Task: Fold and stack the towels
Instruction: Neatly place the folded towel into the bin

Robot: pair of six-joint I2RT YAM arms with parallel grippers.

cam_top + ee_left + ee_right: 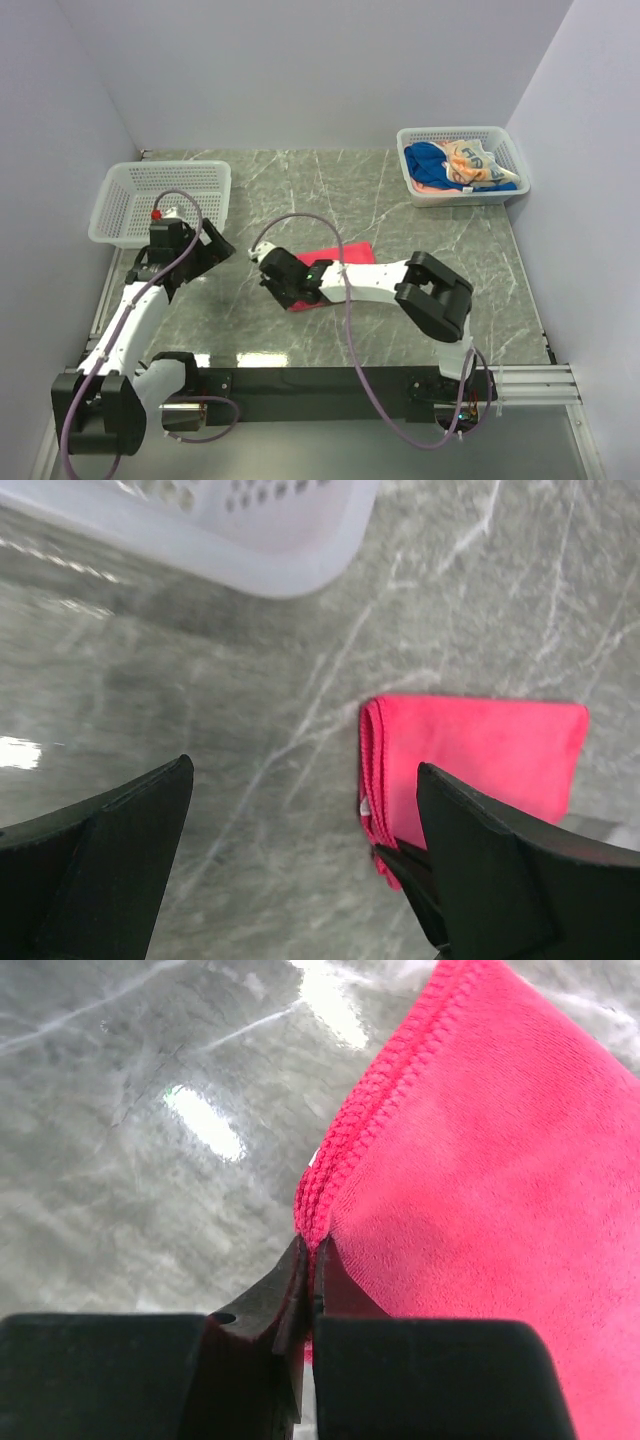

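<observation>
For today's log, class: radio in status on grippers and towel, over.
Left gripper open, above table. Right gripper shut on pink towel, at its hem. Other towels in far-right basket. Nothing in the way.

Pink-red towel (345, 258) is showing one solid colour, with a matching stitched hem. Table (330, 190) is reading as grey-green marble with white veining. Left basket (130, 235) and right basket (465, 197) are showing white mesh. Lying in the right basket: deep blue towel (430, 160), printed orange/blue towel (472, 160). Left claw (305, 770) and right claw (310, 1250) are appearing black.
</observation>
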